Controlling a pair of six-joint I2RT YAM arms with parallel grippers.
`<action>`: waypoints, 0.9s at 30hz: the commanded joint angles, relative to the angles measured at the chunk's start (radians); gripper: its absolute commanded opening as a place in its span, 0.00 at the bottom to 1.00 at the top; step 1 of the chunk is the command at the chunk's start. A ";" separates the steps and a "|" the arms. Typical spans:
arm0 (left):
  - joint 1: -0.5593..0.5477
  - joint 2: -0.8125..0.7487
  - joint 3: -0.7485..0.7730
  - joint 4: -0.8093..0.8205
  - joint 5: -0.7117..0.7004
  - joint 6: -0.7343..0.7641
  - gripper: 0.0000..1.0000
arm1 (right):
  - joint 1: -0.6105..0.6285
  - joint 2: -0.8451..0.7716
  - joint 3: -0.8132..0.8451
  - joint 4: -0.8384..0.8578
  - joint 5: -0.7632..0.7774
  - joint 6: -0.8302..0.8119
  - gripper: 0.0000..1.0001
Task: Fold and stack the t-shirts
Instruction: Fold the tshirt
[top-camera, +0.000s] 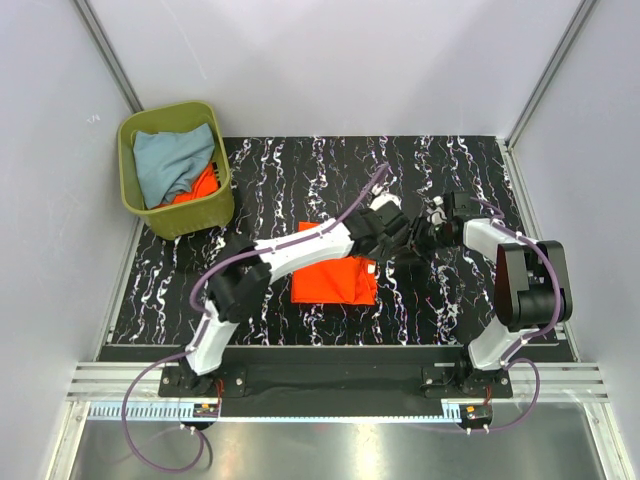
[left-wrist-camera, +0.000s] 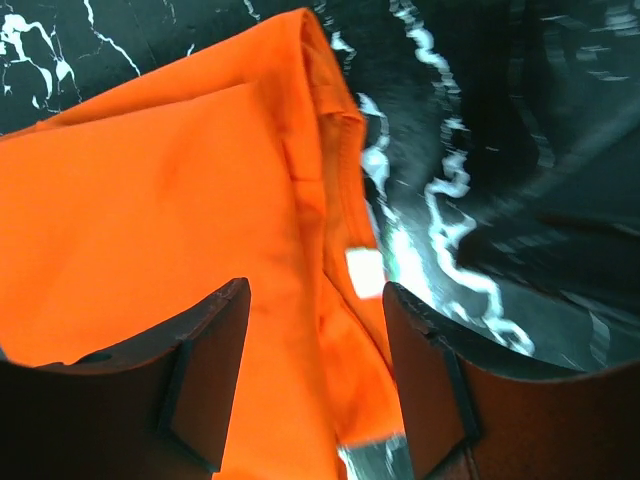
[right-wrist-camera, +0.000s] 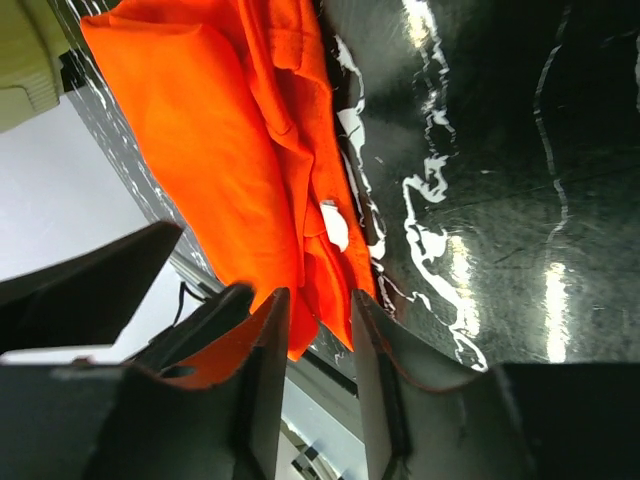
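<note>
Arms from both sides met above the right-centre of the table (top-camera: 300, 165). The left arm lay stretched out long from its base at the near edge, slanting up and rightward, with the left gripper (top-camera: 398, 240) low over the surface. The right arm was folded sharply at the elbow and reached back to the left, so that the right gripper (top-camera: 425, 232) sat just beside the other. The table top was glossy black with white marbled streaks, ringed by plain white walls, with a silver rail (top-camera: 330, 378) along the near edge. An olive-green bin (top-camera: 225, 195) stood at the far left corner. It held a grey-blue t-shirt (top-camera: 170, 160) bunched on top of a second orange t-shirt (top-camera: 200, 187). A folded orange t-shirt (top-camera: 335, 280) lay flat near the middle of the table, its right edge under the left gripper. In the left wrist view the left fingers (left-wrist-camera: 205, 375) stood wide apart, with the collar edge and a small white label (left-wrist-camera: 365, 272) showing between them. The right fingers (right-wrist-camera: 262, 390) stood a narrow gap apart, and a corner of the same shirt showed through the gap. Whether either gripper touched the cloth could not be told.
</note>
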 joint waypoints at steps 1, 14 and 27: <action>-0.020 0.056 0.067 -0.048 -0.155 0.028 0.62 | -0.009 -0.006 0.013 0.020 -0.015 -0.019 0.40; -0.057 0.120 0.079 -0.059 -0.204 0.020 0.51 | -0.020 0.005 -0.056 0.091 -0.053 0.006 0.40; -0.059 0.176 0.085 -0.067 -0.234 0.056 0.42 | -0.019 0.005 -0.070 0.127 -0.078 0.029 0.39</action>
